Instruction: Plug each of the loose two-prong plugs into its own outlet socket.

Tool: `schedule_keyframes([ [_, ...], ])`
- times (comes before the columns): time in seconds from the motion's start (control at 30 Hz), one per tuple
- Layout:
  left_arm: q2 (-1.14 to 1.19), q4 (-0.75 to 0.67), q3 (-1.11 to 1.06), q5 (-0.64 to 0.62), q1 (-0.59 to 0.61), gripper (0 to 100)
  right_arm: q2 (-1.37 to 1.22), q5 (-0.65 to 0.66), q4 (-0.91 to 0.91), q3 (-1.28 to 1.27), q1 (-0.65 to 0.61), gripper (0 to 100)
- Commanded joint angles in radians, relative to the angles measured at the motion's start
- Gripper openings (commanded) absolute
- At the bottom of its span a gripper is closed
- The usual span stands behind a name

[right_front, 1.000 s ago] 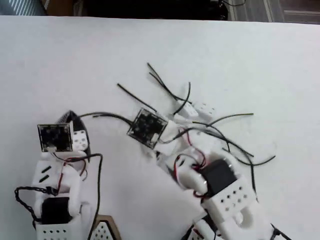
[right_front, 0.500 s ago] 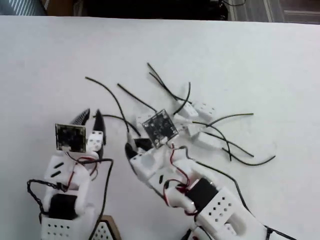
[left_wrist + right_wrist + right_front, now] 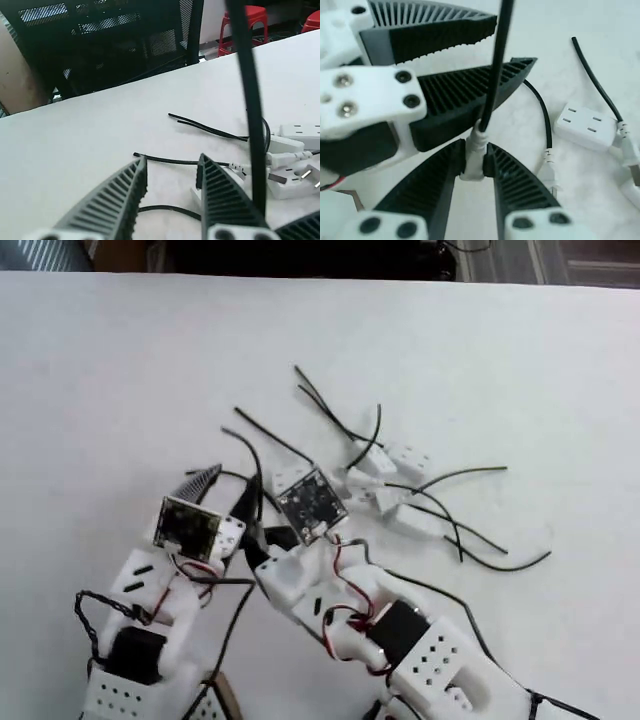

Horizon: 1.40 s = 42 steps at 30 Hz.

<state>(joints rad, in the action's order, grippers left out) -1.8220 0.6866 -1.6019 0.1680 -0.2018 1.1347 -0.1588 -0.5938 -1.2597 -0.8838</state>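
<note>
Plug (image 3: 475,160) clamped in right gripper (image 3: 475,145), left of centre in high view, cord (image 3: 495,65) up beside gaping left gripper (image 3: 172,160), likely for a regrasp; socket (image 3: 582,125) lies nearby, unfilled.

The left gripper (image 3: 225,490) stands just left of the right gripper (image 3: 477,147), near the table's (image 3: 120,360) front centre. A plug (image 3: 472,170) sits between the right gripper's fingers, its cord (image 3: 495,60) rising. An outlet socket (image 3: 583,125) lies just beyond; another socket (image 3: 405,457) lies farther right
</note>
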Motion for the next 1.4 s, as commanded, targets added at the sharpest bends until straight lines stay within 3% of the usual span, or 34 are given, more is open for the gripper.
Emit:
schedule_keyframes([
  [0.0, 0.004, 0.087, 0.098, 0.011, -0.053, 18, 0.019, -0.002, 0.018, 0.009, -0.012, 1.7],
  [0.2, 0.004, 0.192, 0.144, 0.012, -0.062, 18, 0.019, 0.0, -0.004, 0.011, -0.002, 1.7],
  [0.3, 0.004, 0.192, 0.135, 0.012, -0.048, 18, 0.019, 0.0, 0.004, 0.015, 0.065, 1.7],
  [0.6, 0.008, 0.163, 0.123, 0.017, 0.148, 18, 0.01, -0.008, 0.036, 0.018, 0.24, 1.7],
  [0.77, 0.01, 0.169, 0.115, 0.18, 0.151, 18, 0.01, -0.028, 0.045, 0.018, 0.334, 1.7],
  [0.93, 0.028, 0.161, 0.114, 0.261, 0.15, 18, 0.01, -0.083, 0.074, 0.017, 0.443, 1.7],
  [1.1, 0.203, 0.127, 0.206, 0.295, 0.15, 18, 0.008, -0.086, 0.114, 0.011, 0.515, 1.7],
  [1.3, 0.598, 0.135, 0.5, 0.304, 0.148, 18, 0.008, -0.147, 0.127, 0.011, 0.564, 1.7],
  [1.37, 0.746, 0.135, 0.591, 0.367, 0.148, 20, 0.008, -0.149, 0.127, 0.011, 0.591, 1.7],
])
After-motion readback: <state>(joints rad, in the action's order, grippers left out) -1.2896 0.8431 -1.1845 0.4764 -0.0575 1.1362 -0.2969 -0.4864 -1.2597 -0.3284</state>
